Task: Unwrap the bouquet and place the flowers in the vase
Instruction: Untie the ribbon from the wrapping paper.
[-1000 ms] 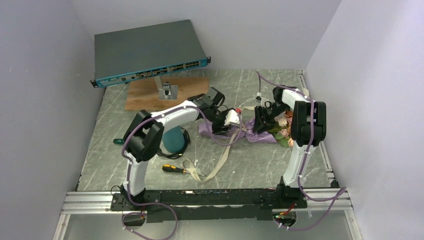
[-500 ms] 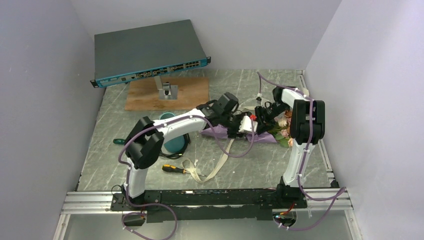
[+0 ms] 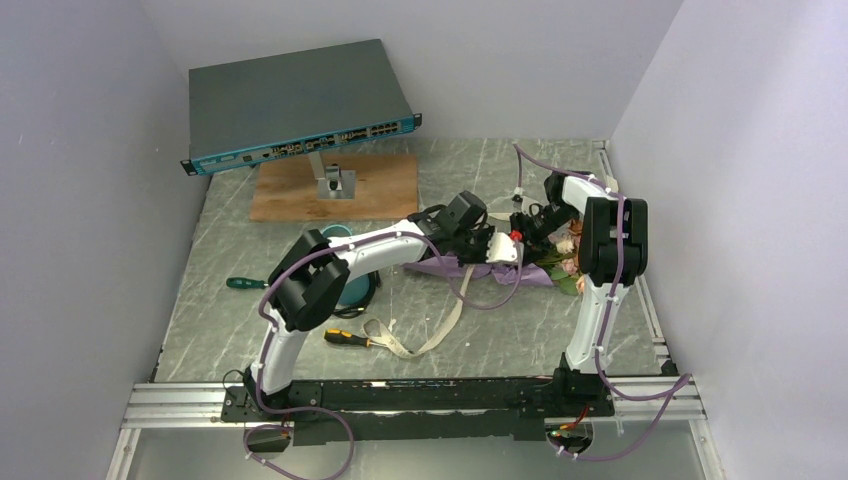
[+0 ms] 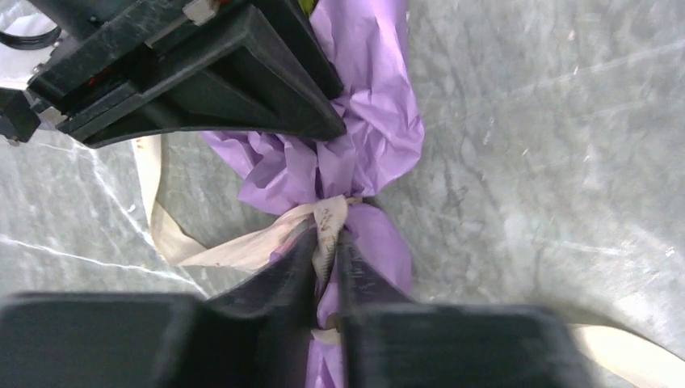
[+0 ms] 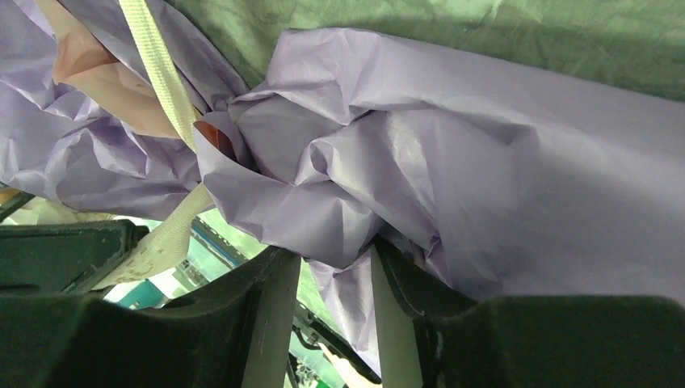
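Although gripped at two spots, not yet unwrapped: bouquet (image 3: 530, 276) lying on its side well to the right of the vase (image 3: 352, 288), purple paper (image 4: 380, 121) bunched and cinched by the cream ribbon (image 4: 242, 246), knot intact. Left gripper (image 4: 327, 242) pinched nearly closed on that knot, at the bouquet's waist, the end nearer the vase. Right gripper (image 5: 333, 271) narrowed on a fold of paper farther from the vase, toward the flowers (image 3: 568, 262). Left to do, by the look of it: undoing the knot, peeling the paper away, lifting the stems and standing them in the vase, with no flowers showing in it so far.
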Robot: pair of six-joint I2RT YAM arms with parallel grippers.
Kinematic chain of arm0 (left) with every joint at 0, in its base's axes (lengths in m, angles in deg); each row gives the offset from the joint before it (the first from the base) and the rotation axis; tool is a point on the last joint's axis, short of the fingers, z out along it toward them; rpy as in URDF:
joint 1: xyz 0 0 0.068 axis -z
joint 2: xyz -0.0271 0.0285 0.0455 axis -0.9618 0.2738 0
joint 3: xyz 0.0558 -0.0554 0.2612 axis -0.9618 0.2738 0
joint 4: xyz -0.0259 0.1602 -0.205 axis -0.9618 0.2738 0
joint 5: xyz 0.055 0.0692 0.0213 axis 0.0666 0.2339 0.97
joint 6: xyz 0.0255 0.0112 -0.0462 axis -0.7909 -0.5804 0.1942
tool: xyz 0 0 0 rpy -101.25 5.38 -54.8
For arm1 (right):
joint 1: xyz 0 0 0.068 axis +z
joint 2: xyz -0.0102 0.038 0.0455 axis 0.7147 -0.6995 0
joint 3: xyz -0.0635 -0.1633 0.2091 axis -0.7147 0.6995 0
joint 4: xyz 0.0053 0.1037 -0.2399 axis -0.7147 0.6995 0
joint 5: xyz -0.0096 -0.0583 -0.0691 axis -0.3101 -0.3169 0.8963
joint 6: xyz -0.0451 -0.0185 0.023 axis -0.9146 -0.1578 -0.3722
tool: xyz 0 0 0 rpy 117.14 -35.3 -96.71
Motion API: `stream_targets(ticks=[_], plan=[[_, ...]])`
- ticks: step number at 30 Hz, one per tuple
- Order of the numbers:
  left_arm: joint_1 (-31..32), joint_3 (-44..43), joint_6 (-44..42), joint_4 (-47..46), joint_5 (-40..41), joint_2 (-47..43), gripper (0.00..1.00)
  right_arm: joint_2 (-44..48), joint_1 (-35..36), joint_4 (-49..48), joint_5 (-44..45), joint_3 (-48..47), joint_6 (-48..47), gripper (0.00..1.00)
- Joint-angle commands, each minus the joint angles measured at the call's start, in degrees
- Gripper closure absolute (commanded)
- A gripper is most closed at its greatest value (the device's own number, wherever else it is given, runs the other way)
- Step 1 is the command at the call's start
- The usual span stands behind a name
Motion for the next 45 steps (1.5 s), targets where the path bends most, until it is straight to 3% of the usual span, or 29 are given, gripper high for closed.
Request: stream_targets(ticks=[1, 4, 9, 17, 21, 24, 26, 28, 30, 33, 37, 39, 44, 45], plan=[[-0.36, -3.33, 2.81, -1.05, -3.62, -1.00, 0.89, -3.92, 0.22, -4.27, 8.55, 1.49, -2.05, 0.61], [-1.28, -1.45, 7.57, -5.91, -9.21, -3.90, 1.00, -4.22, 0.27, -4.69, 9.51, 1.94, -1.64, 0.61], [-4.32, -1.65, 24.49, -13.16, -10.43, -5.77, 1.00, -4.36, 0.24, -5.12, 11.26, 2.99, -1.24, 0.62], [-6.92, 2.24, 31.03, -14.17, -6.26, -5.58, 1.00, -3.35, 0.33, -5.59, 11.25, 5.05, -0.67, 0.63], [-4.38, 5.36, 17.48, -8.69, -17.08, -8.10, 1.00, -3.23, 0.31, -5.78, 11.04, 5.32, -0.08, 0.63], [-0.96, 3.57, 5.57, 4.16, -25.65, -7.54, 1.00, -3.71, 0.37, -5.43, 11.02, 4.67, 0.37, 0.63], [1.12, 1.62, 0.08, 12.36, -26.12, -5.31, 1.00, -3.92, 0.39, -5.37, 11.35, 4.51, 0.55, 0.63], [1.32, 0.46, -0.91, 14.69, -25.54, -3.34, 1.00, -3.77, 0.33, -5.44, 11.46, 4.73, 0.66, 0.63], [0.41, -0.93, 2.22, 15.10, -25.51, -2.03, 1.00, -3.67, 0.37, -5.45, 11.47, 5.07, 0.72, 0.63], [-5.50, -3.69, 16.55, 6.19, -28.70, -0.80, 1.00, -3.37, 0.48, -5.53, 11.84, 5.46, 0.58, 0.64], [-10.89, -1.15, 34.43, -13.53, -20.71, -2.91, 1.00, -3.01, 0.74, -5.98, 12.35, 5.92, 0.40, 0.64], [-11.28, -1.35, 34.66, -14.70, -16.69, -3.16, 1.00, -3.09, 0.83, -6.03, 12.44, 5.93, 0.46, 0.64], [-8.66, -1.00, 20.76, -3.18, -25.96, -3.83, 0.99, -3.44, 1.00, -5.98, 12.13, 5.38, 0.66, 0.65], [-8.81, -0.18, 21.39, -3.49, -26.67, -4.33, 0.90, -3.41, 1.08, -6.05, 12.09, 5.32, 0.74, 0.65]])
